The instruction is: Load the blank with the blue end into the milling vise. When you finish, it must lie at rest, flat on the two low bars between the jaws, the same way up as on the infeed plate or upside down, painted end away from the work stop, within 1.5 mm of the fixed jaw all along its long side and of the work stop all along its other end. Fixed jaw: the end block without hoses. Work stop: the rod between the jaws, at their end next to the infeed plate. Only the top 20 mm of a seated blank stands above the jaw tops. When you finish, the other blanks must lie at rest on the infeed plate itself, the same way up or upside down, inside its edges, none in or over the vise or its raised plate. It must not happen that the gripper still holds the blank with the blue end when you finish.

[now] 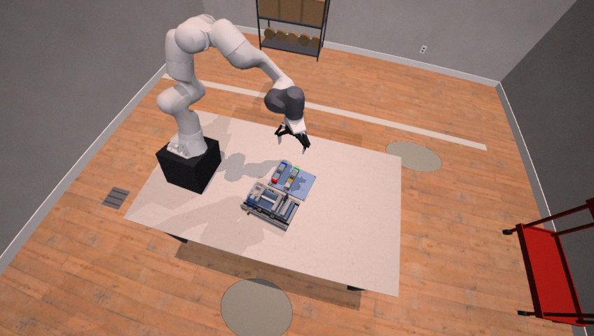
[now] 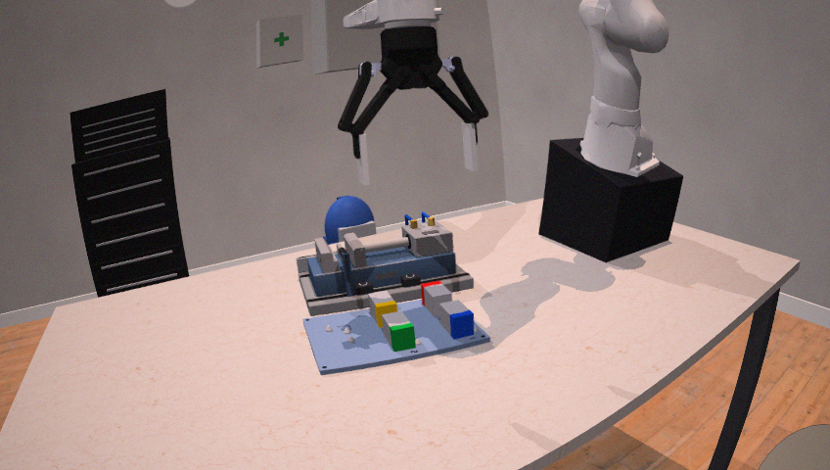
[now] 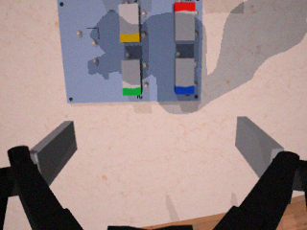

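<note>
The blue-ended blank lies on the infeed plate, at its corner nearest the robot base, blue end outward from the vise. My gripper is open and empty, high above the table beyond the plate's edge on the blue-end side. The fixed jaw and the moving jaw stand apart. The dark work stop stands at their plate-side end. The low bars are hidden.
The red-ended blank lies in line behind the blue-ended one. The yellow-ended blank and green-ended blank form a parallel row. Small pegs stand on the plate. The hose block rises at the vise's other end.
</note>
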You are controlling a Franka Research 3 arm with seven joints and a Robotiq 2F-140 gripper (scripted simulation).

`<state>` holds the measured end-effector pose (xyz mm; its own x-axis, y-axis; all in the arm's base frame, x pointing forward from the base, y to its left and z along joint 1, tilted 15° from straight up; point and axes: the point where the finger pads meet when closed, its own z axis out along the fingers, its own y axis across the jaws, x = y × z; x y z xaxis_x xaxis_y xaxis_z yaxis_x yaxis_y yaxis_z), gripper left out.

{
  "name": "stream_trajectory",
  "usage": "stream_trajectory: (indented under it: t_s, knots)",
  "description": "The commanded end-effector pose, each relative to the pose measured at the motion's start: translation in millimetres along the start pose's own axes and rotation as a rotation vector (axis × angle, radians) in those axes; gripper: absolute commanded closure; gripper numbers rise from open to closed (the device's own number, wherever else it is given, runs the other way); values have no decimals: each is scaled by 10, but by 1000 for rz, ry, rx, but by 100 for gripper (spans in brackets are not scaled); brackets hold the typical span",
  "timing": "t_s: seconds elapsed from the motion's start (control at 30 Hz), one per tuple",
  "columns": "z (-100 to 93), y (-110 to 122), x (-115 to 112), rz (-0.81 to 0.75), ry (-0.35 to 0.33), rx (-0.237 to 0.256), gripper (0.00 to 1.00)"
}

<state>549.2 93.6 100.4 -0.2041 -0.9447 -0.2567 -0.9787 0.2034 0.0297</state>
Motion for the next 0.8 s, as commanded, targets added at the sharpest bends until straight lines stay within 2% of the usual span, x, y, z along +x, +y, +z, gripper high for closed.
stream_trajectory:
  t_s: [0.0,0.77]
  knots:
    - [-7,-8,40,10,2,0,0]
    - [-3,-8,68,10,2,0,0]
